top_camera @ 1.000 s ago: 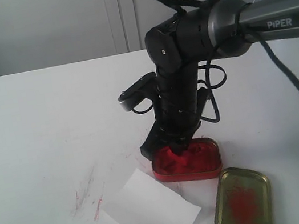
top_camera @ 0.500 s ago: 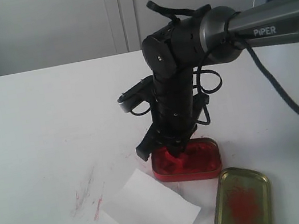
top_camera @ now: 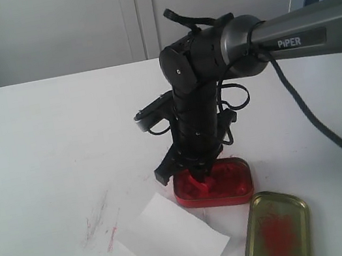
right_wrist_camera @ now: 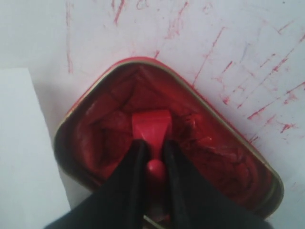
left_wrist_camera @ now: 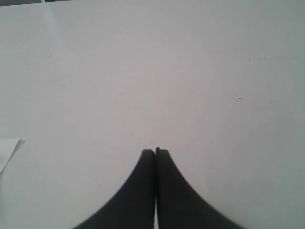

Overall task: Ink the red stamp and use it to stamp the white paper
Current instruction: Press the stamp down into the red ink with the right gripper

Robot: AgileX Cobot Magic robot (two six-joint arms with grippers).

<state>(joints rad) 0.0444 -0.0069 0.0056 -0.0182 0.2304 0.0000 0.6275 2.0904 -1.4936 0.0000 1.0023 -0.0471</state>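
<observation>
Here, right pincer (right_wrist_camera: 152,145): two black fingers clamped on the short round knob of the red stamp (right_wrist_camera: 151,125). In the exterior view this pincer (top_camera: 200,174) points straight down into the ink tin.
Red stamp: small and of smooth plastic, with a square block base. It sits inside the ink tin, near the tin's middle, base at the ink surface. Whether it presses in cannot be told.
Ink tin (top_camera: 236,197): a shallow red rectangle with rounded corners and a thin metal rim (right_wrist_camera: 62,136). It is filled with wet, lumpy, glossy red ink.
Lid (top_camera: 252,241): a gold-coloured metal tray with rounded corners, lying open side up just beside the ink tin on the near side. It holds a rough red ink smear in its middle.
White paper (top_camera: 171,241): a flat, plain sheet with crisp edges, turned at an angle. One corner comes just beside the ink tin.
Tabletop (top_camera: 40,138): white, smooth and matt.
Red scratch marks (right_wrist_camera: 248,86): thin strokes on the tabletop around the ink tin.
Right arm (top_camera: 312,23): a grey tube with black joints and a looping black cable, rising above the ink tin.
Left pincer (left_wrist_camera: 155,153): black fingers pressed together with nothing between them, over bare tabletop. Its place relative to the ink tin cannot be told.
</observation>
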